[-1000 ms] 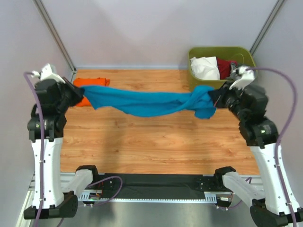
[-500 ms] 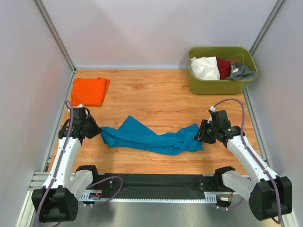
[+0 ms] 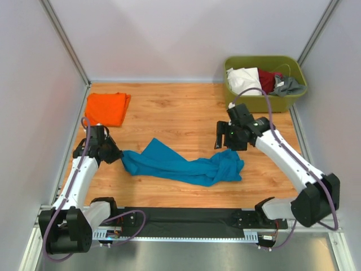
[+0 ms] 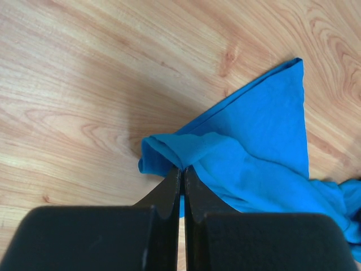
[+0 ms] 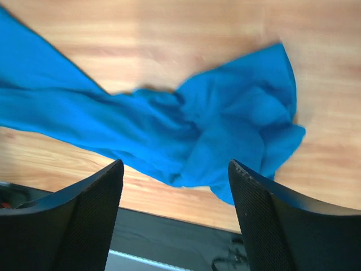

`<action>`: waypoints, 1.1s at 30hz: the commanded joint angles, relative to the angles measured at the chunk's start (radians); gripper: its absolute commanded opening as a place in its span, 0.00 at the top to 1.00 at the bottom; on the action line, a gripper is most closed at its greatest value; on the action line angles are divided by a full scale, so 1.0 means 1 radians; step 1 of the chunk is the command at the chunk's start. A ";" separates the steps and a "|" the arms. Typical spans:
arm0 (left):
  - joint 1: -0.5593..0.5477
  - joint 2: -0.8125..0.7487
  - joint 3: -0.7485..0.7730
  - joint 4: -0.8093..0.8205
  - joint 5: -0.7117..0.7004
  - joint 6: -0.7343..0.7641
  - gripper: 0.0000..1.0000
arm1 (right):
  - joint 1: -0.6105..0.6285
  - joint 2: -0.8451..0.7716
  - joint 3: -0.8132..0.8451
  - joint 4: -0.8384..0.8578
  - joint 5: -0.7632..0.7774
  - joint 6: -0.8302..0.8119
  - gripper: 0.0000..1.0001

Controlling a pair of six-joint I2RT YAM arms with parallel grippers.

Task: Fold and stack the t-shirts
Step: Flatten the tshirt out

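Note:
The teal-blue t-shirt (image 3: 180,164) lies twisted and bunched across the near middle of the wooden table. My left gripper (image 3: 117,153) is shut on its left end, low at the table; in the left wrist view the jaws (image 4: 182,169) pinch a fold of the teal cloth (image 4: 254,147). My right gripper (image 3: 221,138) stands open just beyond the shirt's bunched right end, holding nothing. The right wrist view shows its wide-apart fingers (image 5: 175,164) above the crumpled teal cloth (image 5: 225,130). The orange t-shirt (image 3: 107,108) lies folded at the far left.
An olive-green tub (image 3: 265,103) stands at the far right corner, with white, dark red and grey cloths inside. A black strip (image 3: 186,217) and the arm bases run along the near edge. Grey walls close in both sides.
The teal shirt was stretched in the air between both grippers; now it lies on the table. My right gripper has opened, let go and drawn back over the right end. The left stays shut.

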 commanded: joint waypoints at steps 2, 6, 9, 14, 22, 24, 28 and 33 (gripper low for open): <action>0.005 0.010 0.063 0.024 -0.015 0.005 1.00 | 0.097 0.133 0.065 -0.251 0.257 0.072 0.28; 0.003 0.013 0.064 0.024 -0.018 0.013 1.00 | 0.192 0.243 0.075 -0.344 0.351 0.104 0.33; 0.005 0.016 0.060 0.030 -0.018 0.013 1.00 | 0.205 0.263 0.049 -0.303 0.314 0.109 0.39; 0.003 0.016 0.063 0.030 -0.015 0.014 1.00 | 0.203 0.281 0.081 -0.311 0.357 0.109 0.89; 0.003 0.030 0.118 0.016 -0.034 0.021 1.00 | 0.195 0.200 0.183 -0.431 0.440 0.119 1.00; 0.005 0.036 0.138 0.010 -0.035 0.021 1.00 | 0.171 0.153 0.206 -0.459 0.422 0.128 1.00; 0.005 0.048 0.175 -0.008 -0.044 0.027 1.00 | 0.129 0.091 0.374 -0.495 0.414 0.130 1.00; 0.005 0.065 0.369 -0.085 -0.078 0.074 1.00 | 0.109 0.097 0.715 -0.511 0.504 0.054 1.00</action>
